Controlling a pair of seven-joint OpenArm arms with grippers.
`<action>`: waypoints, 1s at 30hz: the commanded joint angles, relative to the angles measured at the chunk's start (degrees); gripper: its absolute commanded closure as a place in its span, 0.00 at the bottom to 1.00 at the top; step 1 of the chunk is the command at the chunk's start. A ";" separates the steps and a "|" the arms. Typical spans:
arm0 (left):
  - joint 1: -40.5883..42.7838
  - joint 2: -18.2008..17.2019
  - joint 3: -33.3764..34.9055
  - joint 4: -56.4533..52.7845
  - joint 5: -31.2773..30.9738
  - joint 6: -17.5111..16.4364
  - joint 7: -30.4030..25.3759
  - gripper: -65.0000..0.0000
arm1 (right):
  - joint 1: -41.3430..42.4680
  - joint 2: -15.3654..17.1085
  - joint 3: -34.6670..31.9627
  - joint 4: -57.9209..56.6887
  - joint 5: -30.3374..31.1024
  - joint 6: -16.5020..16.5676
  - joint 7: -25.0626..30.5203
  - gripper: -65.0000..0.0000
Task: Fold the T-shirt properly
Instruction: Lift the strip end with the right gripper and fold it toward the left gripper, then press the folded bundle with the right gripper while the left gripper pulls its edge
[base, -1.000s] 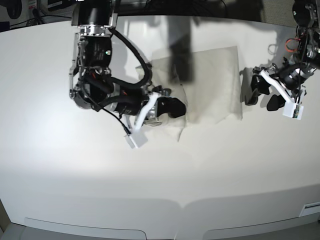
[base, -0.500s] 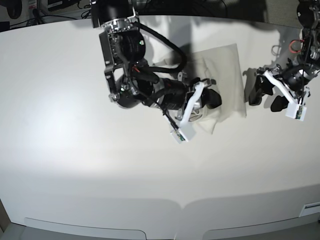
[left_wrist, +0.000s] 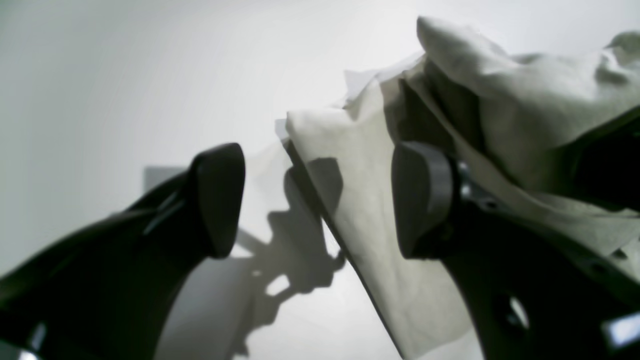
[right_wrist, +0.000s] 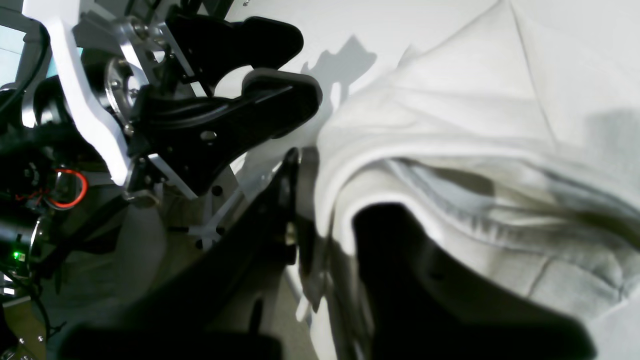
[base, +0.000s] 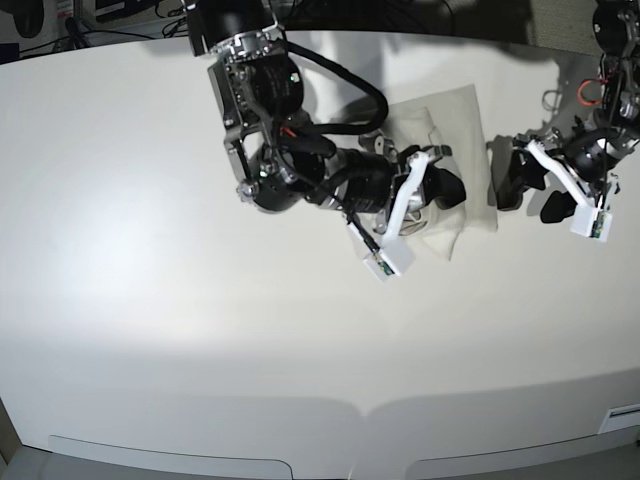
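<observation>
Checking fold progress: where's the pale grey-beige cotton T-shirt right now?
In the base view the pale grey-beige cotton T-shirt lies bunched on the white table, upper right of centre, between the right gripper gripping its near edge and the open left gripper beside it.

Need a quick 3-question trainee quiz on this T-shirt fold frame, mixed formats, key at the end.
1. True or false: the left tool is clamped on the plain pale grey-beige cotton T-shirt.
2. Which tool has cloth between its fingers? A) left tool B) right tool C) neither
3. Fill in: in the base view, the left tool hangs just beyond the shirt's ____ edge, over the white table.

Key:
1. False. Its fingers stand apart with nothing between them, beside the shirt's edge.
2. B. The right wrist view shows a fold of shirt in its grip.
3. Right.
</observation>
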 joint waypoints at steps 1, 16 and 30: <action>-0.35 -0.81 -0.33 1.11 -0.66 -0.24 -1.33 0.31 | 0.94 -0.60 -0.09 1.01 2.10 0.50 1.53 0.85; -0.35 -0.79 -0.33 1.11 -1.68 -0.22 -1.29 0.31 | 2.47 -0.60 1.11 1.01 11.89 5.42 -1.33 0.56; 0.44 1.57 -0.33 1.11 -9.07 -0.24 0.39 0.92 | 7.50 3.82 9.64 0.98 -13.68 5.14 4.35 1.00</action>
